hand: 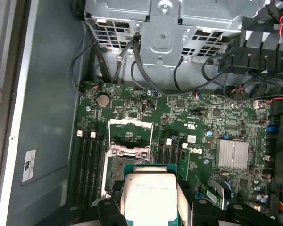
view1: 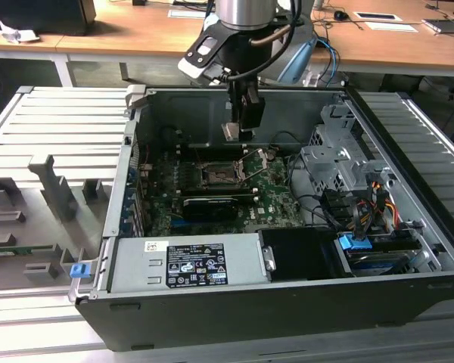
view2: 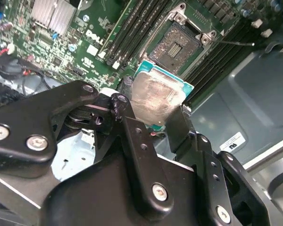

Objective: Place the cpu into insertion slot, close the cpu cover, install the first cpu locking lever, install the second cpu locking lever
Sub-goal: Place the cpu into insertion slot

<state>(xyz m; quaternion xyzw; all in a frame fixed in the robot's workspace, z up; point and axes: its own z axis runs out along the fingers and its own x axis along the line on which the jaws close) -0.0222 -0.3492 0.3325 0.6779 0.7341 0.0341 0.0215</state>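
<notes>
A ribbed grey bench (view1: 60, 121) carries the open computer case (view1: 212, 318) (lying on its side) and grey blocks (view1: 55, 185).

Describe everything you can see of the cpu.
The cpu is a flat square chip with a dull grey, smudged-looking metal face on a thin teal-edged base that shows around it. The end effector clamps it at two opposite edges and holds it in the air above the green motherboard. The insertion slot lies uncovered below it, and the chip is clear of it, touching nothing else.
</notes>
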